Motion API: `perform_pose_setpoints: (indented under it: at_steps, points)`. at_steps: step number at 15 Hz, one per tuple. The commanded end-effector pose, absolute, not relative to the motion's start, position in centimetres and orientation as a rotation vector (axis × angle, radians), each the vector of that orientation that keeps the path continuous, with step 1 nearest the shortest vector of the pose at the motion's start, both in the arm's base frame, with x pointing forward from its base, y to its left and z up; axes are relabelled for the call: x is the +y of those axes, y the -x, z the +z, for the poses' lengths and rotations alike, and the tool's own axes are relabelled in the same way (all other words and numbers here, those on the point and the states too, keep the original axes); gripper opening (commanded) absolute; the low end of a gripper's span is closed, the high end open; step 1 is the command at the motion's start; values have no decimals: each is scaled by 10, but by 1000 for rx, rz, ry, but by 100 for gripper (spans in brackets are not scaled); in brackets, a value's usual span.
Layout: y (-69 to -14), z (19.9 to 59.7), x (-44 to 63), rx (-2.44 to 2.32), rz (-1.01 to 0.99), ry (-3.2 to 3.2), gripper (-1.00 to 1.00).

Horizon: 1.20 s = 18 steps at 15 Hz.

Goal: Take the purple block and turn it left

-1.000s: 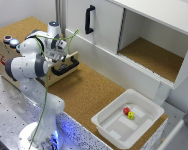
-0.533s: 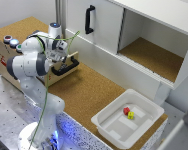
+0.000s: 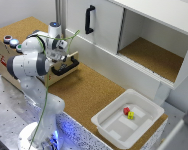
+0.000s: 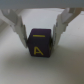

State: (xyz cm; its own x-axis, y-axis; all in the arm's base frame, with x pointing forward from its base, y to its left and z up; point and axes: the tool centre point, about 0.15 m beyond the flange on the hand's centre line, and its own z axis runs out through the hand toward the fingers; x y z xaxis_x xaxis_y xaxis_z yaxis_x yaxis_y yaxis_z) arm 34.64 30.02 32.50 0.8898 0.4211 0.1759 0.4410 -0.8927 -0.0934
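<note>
The purple block [image 4: 40, 44] is a small dark cube with a yellow "A" on its face, filling the middle of the wrist view. My gripper [image 4: 40, 40] straddles it, one finger pressed against each side, so it appears shut on the block. In the exterior view the gripper [image 3: 64, 56] hangs low over the wooden box [image 3: 6, 57] on the exterior view's left. The arm and hand hide the block there.
A black handle-shaped piece [image 3: 70, 65] lies by the gripper. A white tray [image 3: 111, 131] at the front right holds a small red block [image 3: 126, 110] and a yellow block [image 3: 130, 115]. A white cabinet [image 3: 104, 30] with an open compartment [image 3: 149, 55] stands behind.
</note>
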Motion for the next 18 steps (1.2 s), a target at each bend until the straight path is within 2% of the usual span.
perform_pose_setpoints:
  at_steps: [1,3,5,12,18]
  points:
    - [-354,354,294,-813,-237,2990,-100]
    - [-358,379,291,-1053,-273,2920,-100]
    - [-360,385,291,-1315,-224,2776,-100]
    - [-357,359,323,-2229,-69,2166,-100]
    - [-370,339,325,-2387,-69,2047,-100]
